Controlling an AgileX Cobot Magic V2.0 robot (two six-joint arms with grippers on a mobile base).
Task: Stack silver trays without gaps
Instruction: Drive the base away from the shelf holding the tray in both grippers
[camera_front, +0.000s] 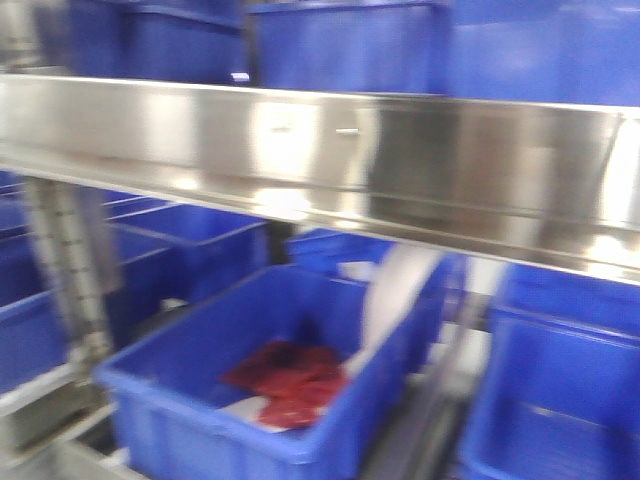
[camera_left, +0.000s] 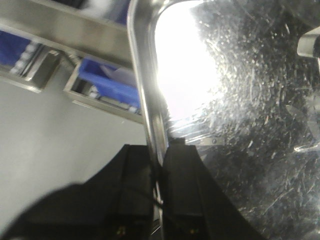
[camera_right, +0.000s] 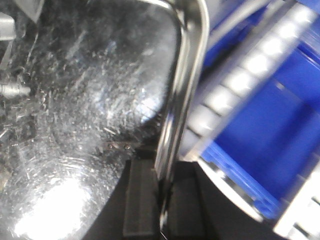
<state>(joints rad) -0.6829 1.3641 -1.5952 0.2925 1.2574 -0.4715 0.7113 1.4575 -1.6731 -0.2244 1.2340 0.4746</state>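
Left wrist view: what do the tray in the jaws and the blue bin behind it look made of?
The silver tray looks like stainless steel: shiny, finely scratched, with a strong glare patch and a rolled rim. The blue bin is probably moulded plastic: opaque, dull, no reflections.

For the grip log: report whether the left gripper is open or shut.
Shut. The left gripper pinches the silver tray rim between both fingers.

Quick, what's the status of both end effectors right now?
Left end effector: closed on the rim of the silver tray.
Right end effector: closed on the silver tray rim.
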